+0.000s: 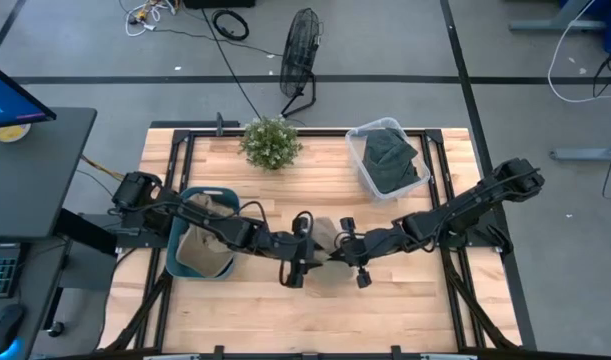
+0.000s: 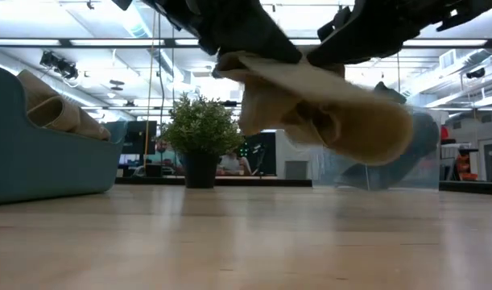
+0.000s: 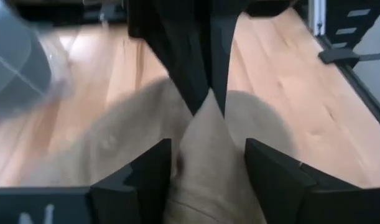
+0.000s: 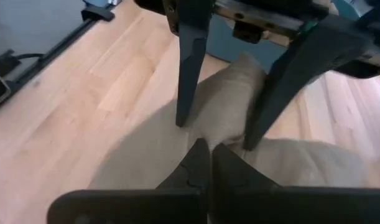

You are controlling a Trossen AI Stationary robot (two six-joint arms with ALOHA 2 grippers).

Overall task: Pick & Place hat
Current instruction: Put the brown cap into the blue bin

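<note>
A tan cloth hat (image 1: pixel 323 232) hangs in the air between my two grippers over the middle of the table; in the low view the hat (image 2: pixel 334 113) is clear of the wood. My left gripper (image 1: pixel 310 243) reaches in from the table's left and is closing on a thick fold of it. My right gripper (image 1: pixel 337 243) reaches in from the right, shut on a thin peak of the cloth. A blue bin (image 1: pixel 200 235) at the left holds more tan hats. My left gripper (image 3: pixel 208 174) has a bunched fold of the hat (image 3: pixel 205 155) between its two fingers, which stand well apart with cloth filling the gap. It comes slanting from the table's left. The hat is lifted clear and sags below. My right gripper (image 4: pixel 209 158) pinches a thin raised peak of the cloth (image 3: pixel 209 102) between its nearly closed fingers, slanting in from the table's right, opposite the left gripper. The rest of the hat hangs below it, off the table.
A clear bin (image 1: pixel 385 155) with dark green hats sits at the far right of the table. A potted plant (image 1: pixel 270 140) stands at the far edge. Bare wood (image 1: pixel 315 310) lies near the front. People sit in the room behind (image 2: pixel 229 163).
</note>
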